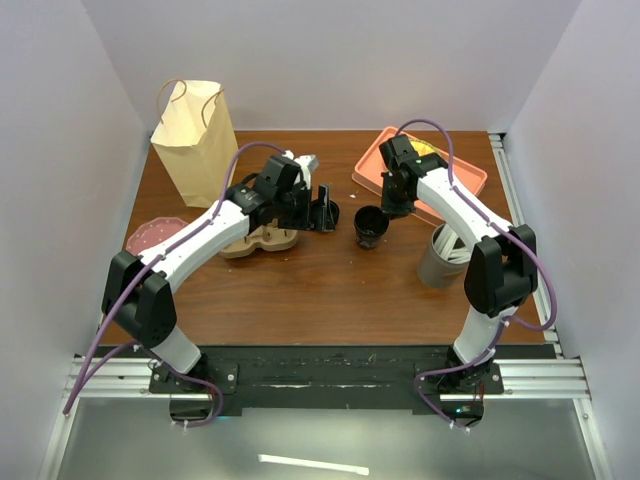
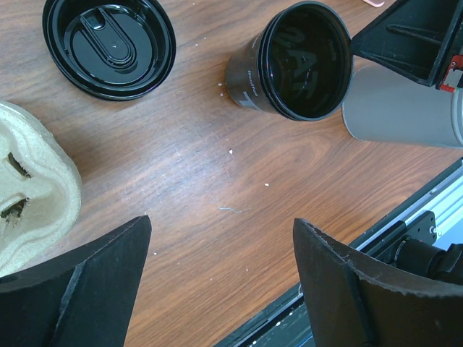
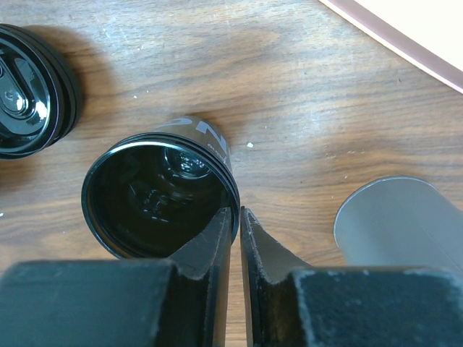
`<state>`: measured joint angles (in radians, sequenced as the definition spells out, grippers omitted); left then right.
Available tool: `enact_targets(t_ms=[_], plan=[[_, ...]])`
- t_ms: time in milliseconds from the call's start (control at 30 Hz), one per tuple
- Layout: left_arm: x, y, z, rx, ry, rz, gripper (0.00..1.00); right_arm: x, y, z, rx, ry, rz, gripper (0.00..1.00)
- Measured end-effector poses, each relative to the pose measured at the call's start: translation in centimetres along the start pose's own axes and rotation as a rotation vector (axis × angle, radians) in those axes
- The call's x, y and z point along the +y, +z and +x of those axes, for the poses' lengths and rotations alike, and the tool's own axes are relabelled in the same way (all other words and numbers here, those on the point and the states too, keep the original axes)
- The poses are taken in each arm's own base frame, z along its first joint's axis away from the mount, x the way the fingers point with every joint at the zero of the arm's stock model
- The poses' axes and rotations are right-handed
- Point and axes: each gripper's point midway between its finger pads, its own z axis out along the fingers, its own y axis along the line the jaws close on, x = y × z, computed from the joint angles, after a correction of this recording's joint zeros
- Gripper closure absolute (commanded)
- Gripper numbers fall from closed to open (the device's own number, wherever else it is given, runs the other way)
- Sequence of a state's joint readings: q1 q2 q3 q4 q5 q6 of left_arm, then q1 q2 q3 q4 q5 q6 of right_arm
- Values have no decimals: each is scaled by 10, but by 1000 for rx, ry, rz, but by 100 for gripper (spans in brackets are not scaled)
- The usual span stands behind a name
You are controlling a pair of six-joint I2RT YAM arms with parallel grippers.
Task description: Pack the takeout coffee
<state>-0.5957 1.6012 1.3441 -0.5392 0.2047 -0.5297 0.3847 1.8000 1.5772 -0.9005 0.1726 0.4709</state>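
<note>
Right gripper (image 3: 239, 214) pinches lidless black coffee cup (image 3: 155, 191) by its near rim; off-centre hold could tip it.

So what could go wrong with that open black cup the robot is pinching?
1. The right gripper pinches only the rim of the black cup, so it might tip or slip when lifted.
2. Its lid is off, lying nearby, so anything inside could spill; I cannot tell if it is filled.
3. The grey cup stands close by and could get bumped.
</note>
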Motion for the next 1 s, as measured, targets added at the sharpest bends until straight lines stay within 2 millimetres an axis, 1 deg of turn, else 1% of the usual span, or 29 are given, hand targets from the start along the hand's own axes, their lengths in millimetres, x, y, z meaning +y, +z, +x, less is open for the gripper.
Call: enact_targets(t_ms=[333, 367, 500, 700, 1000], plan=[[0, 0, 0, 0, 0, 0, 16, 0, 5, 2, 12, -3, 6, 86], [0, 0, 0, 0, 0, 1, 16, 0, 5, 2, 13, -3, 6, 87], [0, 0, 0, 1, 0, 0, 16, 0, 5, 2, 13, -3, 7, 95], [0, 0, 0, 0, 0, 0, 16, 0, 5, 2, 14, -3, 6, 99], [0, 0, 0, 1, 0, 0, 17, 3, 3, -1, 5, -1, -8, 100]])
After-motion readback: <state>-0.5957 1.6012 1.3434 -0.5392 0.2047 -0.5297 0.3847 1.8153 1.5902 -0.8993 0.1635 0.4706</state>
